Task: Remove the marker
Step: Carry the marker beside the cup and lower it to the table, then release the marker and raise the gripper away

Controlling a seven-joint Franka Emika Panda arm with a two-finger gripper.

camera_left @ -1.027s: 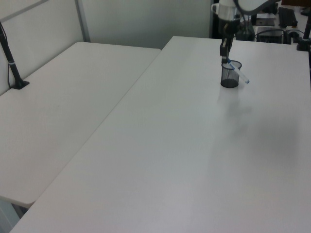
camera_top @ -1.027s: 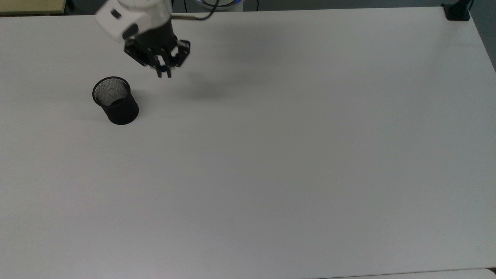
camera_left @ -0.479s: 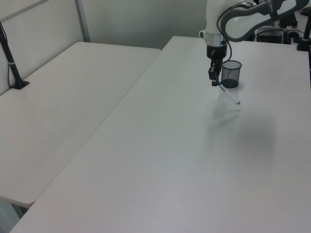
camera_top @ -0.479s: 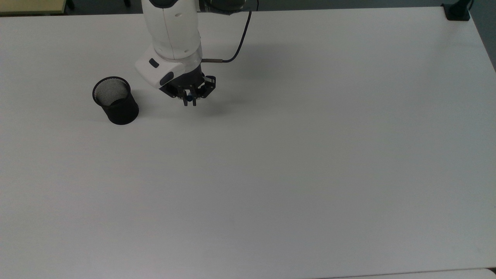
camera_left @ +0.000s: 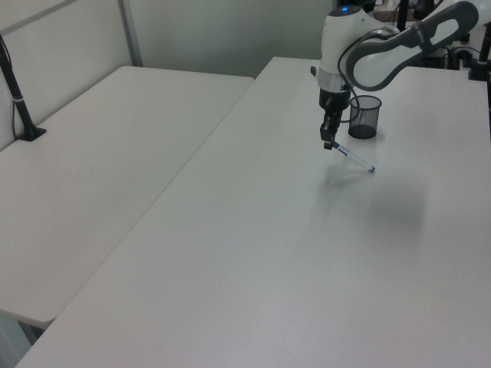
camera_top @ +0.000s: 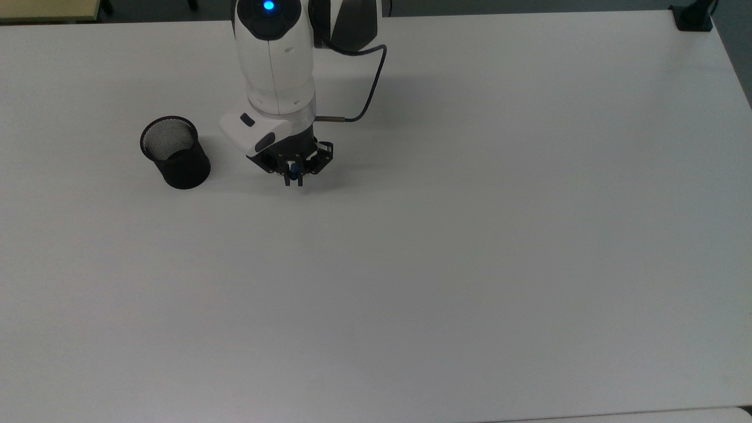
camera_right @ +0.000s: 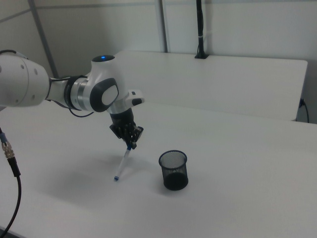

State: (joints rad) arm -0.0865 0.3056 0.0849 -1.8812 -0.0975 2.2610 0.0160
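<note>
Table (camera_top: 470,264): smooth, matt white top, looks laminate. Cup (camera_top: 175,153): black wire mesh, matt, see-through weave; seen in the right view too (camera_right: 173,169). Marker (camera_right: 122,162): smooth white barrel with blue cap and blue tail tip, looks plastic. Arm (camera_top: 273,64): glossy white plastic shells with dark grey joint sections. Gripper (camera_top: 293,174): matt black parts, material cannot be told. Cable (camera_top: 370,88): black, smooth sheath.

White rounded arm (camera_top: 274,64), blue light on top, grey joint band, black cable (camera_top: 367,97), black tool (camera_top: 293,178), apparently two-fingered.
</note>
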